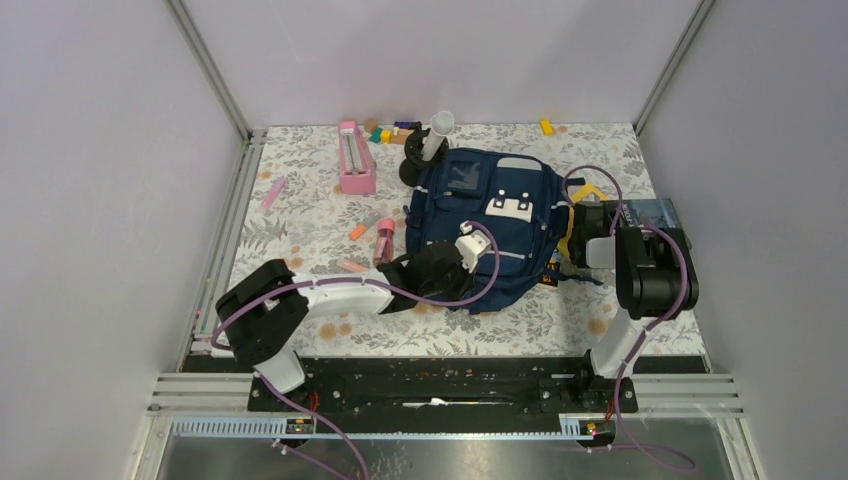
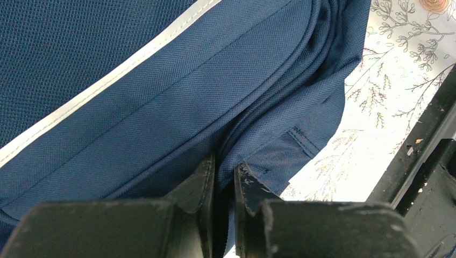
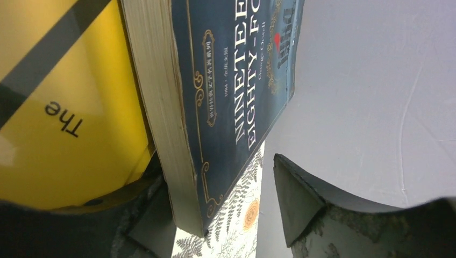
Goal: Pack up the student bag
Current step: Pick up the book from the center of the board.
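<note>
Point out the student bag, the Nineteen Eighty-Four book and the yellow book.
student bag (image 1: pixel 447 215): top external view, on its navy front panel.
Nineteen Eighty-Four book (image 3: pixel 236 80): right wrist view, on its dark blue cover.
yellow book (image 3: pixel 64 156): right wrist view, on its yellow cover below "The".

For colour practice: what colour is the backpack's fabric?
The student bag is navy blue; left wrist view best.

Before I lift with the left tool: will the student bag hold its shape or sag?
Probably floppy: the student bag lies in soft fabric folds where the left tool pinches it, so only that edge may rise. It looks flat and slack, so likely light.
</note>
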Robot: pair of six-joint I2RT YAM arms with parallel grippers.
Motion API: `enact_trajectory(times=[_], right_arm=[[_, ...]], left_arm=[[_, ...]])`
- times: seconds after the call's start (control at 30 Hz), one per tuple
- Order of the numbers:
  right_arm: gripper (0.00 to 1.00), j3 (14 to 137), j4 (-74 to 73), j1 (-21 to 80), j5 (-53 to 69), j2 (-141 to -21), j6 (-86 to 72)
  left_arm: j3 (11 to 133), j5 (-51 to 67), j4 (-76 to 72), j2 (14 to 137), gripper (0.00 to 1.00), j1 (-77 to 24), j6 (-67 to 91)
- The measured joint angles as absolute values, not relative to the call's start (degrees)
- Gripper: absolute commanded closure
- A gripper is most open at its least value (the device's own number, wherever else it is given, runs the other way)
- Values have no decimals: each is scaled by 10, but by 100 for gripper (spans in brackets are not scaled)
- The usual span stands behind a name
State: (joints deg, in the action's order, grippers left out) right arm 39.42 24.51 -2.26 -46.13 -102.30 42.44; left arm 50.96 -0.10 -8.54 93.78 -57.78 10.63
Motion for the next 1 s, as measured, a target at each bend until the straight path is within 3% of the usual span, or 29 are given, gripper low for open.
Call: enact_trajectory(times=[0.17,0.3,0.33,0.4,0.57,0.67,0.77,0.8,0.87,0.9,1.0], right_arm=[[50,392,302,-21,-493,-1065,446],[65,391,351,-20,-516,-1091,465],[71,389,357,-20,-518,-1092,470],[100,382,375,-18,-529,-1090,483],[100,369,412,-18,-545,-1067,502],[100,359,415,-18,-545,-1057,506],[100,345,397,-18,-545,-1018,497],[100,341,381,-18,-544,-996,490],[100,342,331,-18,-544,-939,464],[100,349,293,-18,-545,-908,446],[100,393,156,-17,-534,-822,375]], left_arm=[[510,-1,-85,938,91,-578,106],[510,0,-85,938,91,-578,106],[510,0,-85,938,90,-578,106],[510,1,-85,936,90,-577,106],[510,8,-85,927,86,-577,106],[510,12,-85,924,72,-576,106],[510,17,-82,920,49,-576,109],[510,19,-80,917,28,-576,112],[510,20,-76,907,19,-576,115],[510,18,-74,899,4,-576,122],[511,12,-69,867,1,-575,130]])
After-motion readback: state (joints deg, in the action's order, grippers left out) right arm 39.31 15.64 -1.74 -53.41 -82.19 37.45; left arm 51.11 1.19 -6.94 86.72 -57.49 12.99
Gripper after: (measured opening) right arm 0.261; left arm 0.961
